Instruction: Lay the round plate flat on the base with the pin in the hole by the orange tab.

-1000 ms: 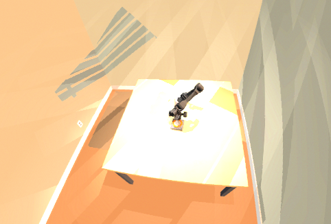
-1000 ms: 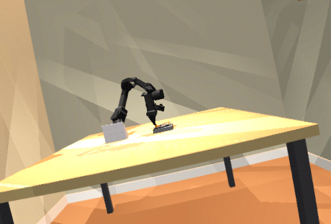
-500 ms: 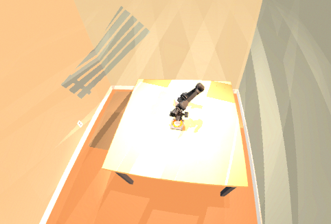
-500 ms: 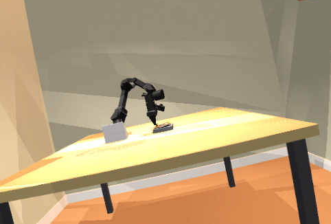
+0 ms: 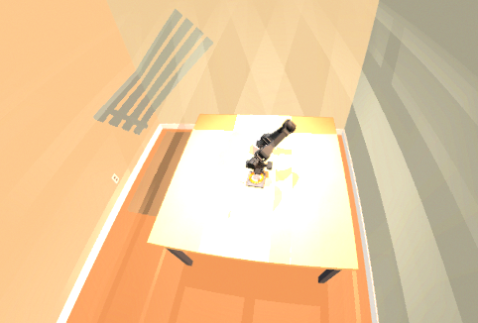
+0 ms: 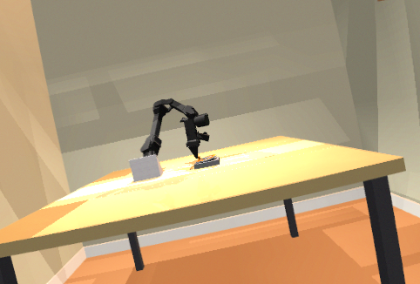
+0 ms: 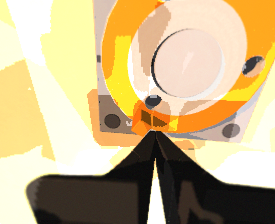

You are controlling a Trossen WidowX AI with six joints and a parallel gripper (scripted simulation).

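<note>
My hand is pressed together on nothing, its tip touching the orange tab at the near edge of the round plate, which sits on the post over the grey base on the desk. Risk: my tip slips off the small tab, or I push the hole past the pin

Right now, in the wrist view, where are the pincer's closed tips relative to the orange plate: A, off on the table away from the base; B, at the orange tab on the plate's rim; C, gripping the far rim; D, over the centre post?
B: the closed pincer points right at the orange tab on the near rim of the plate, well short of the centre post.
</note>
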